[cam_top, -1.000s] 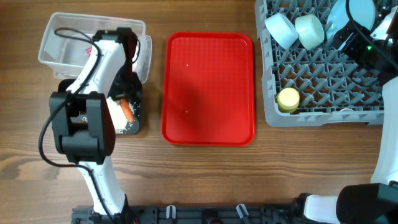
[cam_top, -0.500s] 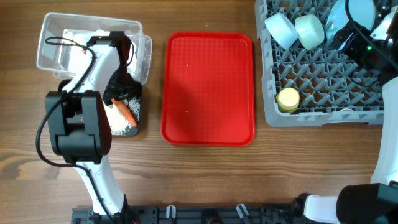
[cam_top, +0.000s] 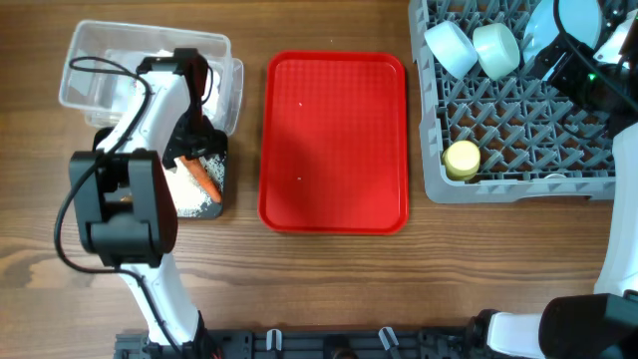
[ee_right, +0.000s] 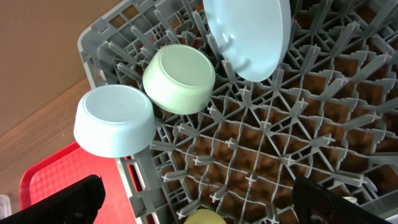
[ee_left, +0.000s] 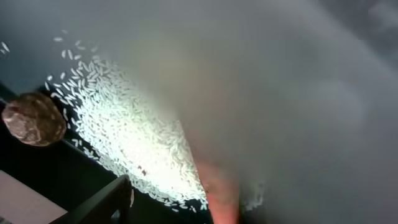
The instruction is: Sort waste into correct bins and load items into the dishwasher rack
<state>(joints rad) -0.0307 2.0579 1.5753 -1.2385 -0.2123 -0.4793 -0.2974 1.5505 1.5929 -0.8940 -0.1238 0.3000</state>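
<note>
Left gripper (cam_top: 192, 148) hangs low over the black tray (cam_top: 223, 189), its jaws parted, but how wide, and whether they are moving, I cannot tell: the overhead view has them mostly under the arm, and the wrist view shows only one dark finger (ee_left: 102, 202) at the bottom edge. Nothing can be seen clasped in it. Just beneath it lie the orange carrot (cam_top: 205, 178), slanting across the tray, and a white heap of rice grains (ee_left: 134, 134), with a small brown round lump (ee_left: 34, 118) at the left of the heap; food scraps look to be gathered in this bin so they stay apart from the dry waste. Touching the tray's far edge stands the clear plastic tub (cam_top: 80, 65), something white inside it, too vague to name.

To the right lies the flat red tray (cam_top: 334, 140), bare. At far right the right gripper (cam_top: 583, 60) hovers over the grey dishwasher rack (cam_top: 518, 150) with jaws spread wide and empty. Two small bowls (ee_right: 146, 102) lie tipped on their sides among the pegs, and the light blue plate (ee_right: 252, 34) stands on edge between pegs, presumably so water drains off. A yellow cup (cam_top: 462, 158) sits at the rack's near left corner.
</note>
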